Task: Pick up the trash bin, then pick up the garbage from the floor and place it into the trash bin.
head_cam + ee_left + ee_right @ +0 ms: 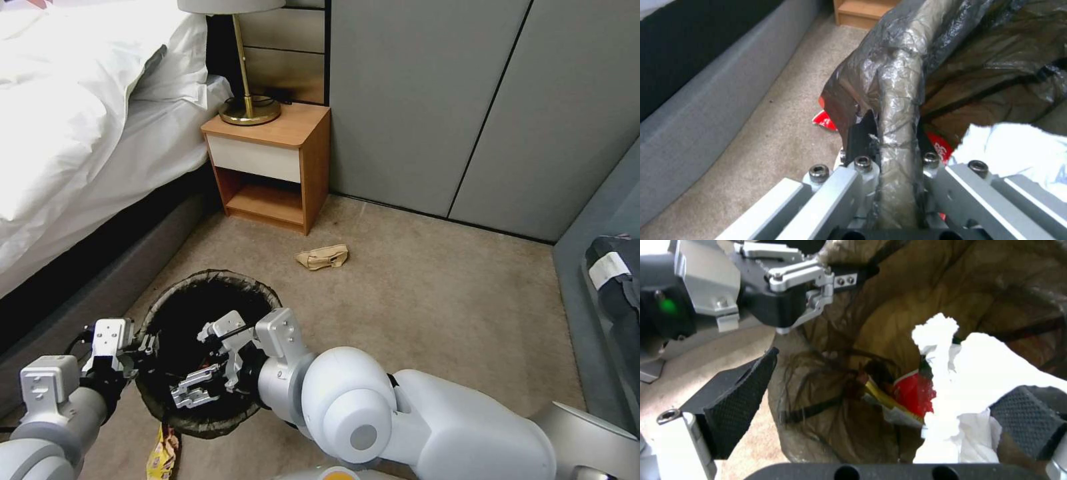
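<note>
Bedroom: bed (80, 100), nightstand (270, 167) (lamp (243, 63) atop).

Bag-lined trash bin (200, 293) holds white tissue (978, 373); tan paper bag (323, 257) on carpet.

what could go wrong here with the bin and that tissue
1. The left end effector is clamped on the trash bin only at its bag-covered rim; the liner could slip or tear, tipping the bin.
2. The right end effector hangs open over the bin with the white tissue against one pad; it may cling rather than drop.
3. A yellow packet lies by the bin's base and could be overlooked.
</note>
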You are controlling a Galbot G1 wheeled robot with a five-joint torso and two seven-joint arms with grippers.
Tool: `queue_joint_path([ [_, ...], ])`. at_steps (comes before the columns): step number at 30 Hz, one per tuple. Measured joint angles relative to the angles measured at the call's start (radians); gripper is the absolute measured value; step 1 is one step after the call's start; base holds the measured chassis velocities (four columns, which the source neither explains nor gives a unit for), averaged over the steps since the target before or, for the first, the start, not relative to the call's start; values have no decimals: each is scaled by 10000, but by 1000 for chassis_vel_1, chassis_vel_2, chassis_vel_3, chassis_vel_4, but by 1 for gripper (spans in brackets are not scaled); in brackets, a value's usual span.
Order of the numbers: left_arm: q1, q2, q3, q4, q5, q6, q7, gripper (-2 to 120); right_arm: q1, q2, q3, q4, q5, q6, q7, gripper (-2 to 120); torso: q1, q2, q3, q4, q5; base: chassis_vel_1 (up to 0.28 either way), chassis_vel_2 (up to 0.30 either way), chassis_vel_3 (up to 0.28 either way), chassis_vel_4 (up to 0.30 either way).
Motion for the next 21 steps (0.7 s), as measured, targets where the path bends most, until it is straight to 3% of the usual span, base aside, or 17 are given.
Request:
queue_joint_path([
  [9,-35,-42,68,0,8,0,6,1,74,-173,76,128,290,13,125,100,0,0,0,0,1,0,0,0,0],
  [15,-16,-63,54,0,14,0,6,1,75,-202,64,202,1577,-68,1128,100,0,0,0,0,1,0,0,0,0],
  [21,-22,-115,95,0,34,0,8,1,84,-231,68,236,1630,-68,1168,100,0,0,0,0,1,0,0,0,0],
])
